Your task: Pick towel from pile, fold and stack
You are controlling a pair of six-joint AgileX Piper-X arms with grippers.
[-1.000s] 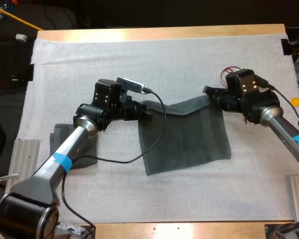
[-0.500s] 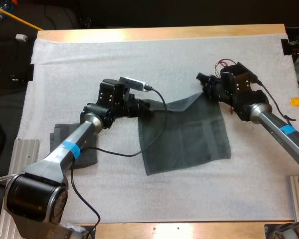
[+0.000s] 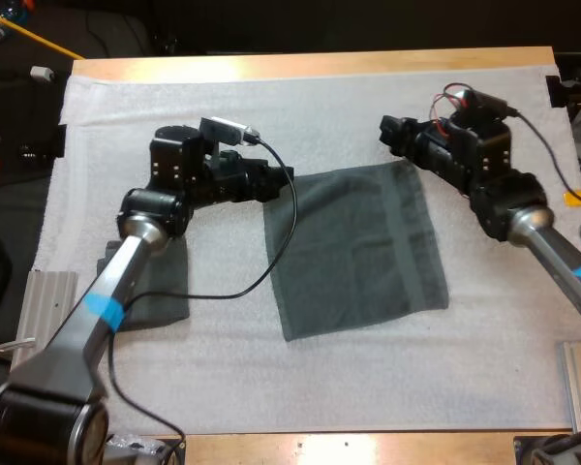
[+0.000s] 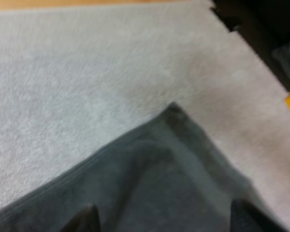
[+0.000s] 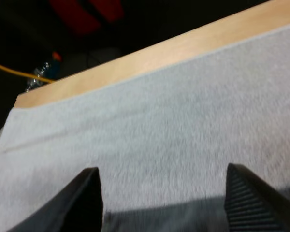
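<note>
The flat towel (image 3: 353, 252) lies spread out in the middle of the white mat (image 3: 368, 107) on the desk (image 3: 320, 66). It is laid out, but I think it is not folded yet. Stacking comes after that. My left hand (image 3: 271, 184) is at the flat towel's far left corner, spread wide and holding nothing. My right hand (image 3: 389, 131) is just past its far right corner, spread wide too. I count two towels: the flat one and a second towel (image 3: 160, 295) well to its left, under my left arm.

There are two dark grey-green towels: one flat towel (image 3: 358, 252) and one folded towel (image 3: 163, 293). One white mat (image 3: 368, 107) lies beneath.
</note>
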